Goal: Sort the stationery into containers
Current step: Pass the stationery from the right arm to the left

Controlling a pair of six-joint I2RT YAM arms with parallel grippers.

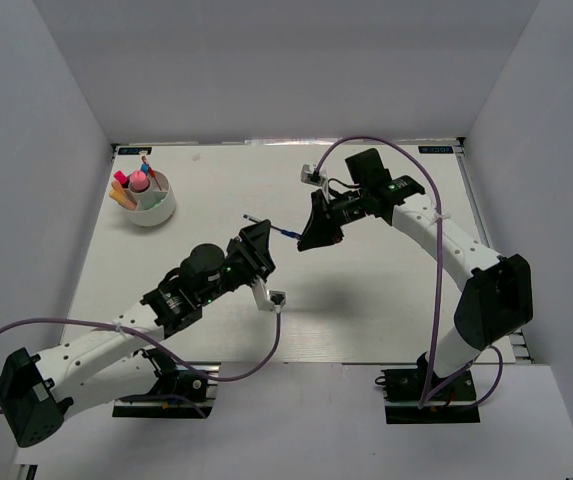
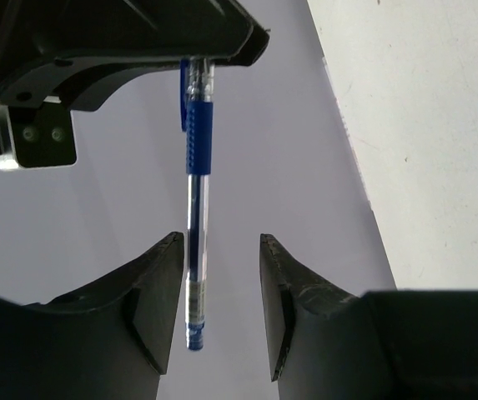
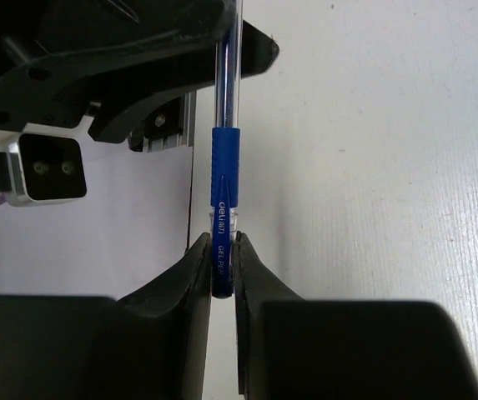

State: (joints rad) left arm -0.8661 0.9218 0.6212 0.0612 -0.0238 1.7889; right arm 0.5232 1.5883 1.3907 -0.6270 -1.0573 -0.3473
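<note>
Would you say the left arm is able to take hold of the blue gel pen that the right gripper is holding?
Probably yes. The left gripper's open jaws sit either side of the blue gel pen with nothing between them, while the right gripper clamps the pen's other end.

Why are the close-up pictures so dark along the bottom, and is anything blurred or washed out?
Top view: even light, faint soft shadows of the arms on the white table, no glare. Left wrist view: the blue pen is sharp, and the left gripper is nearly black. Right wrist view: the pen's lettering reads clearly, and the right gripper is equally dark.
</note>
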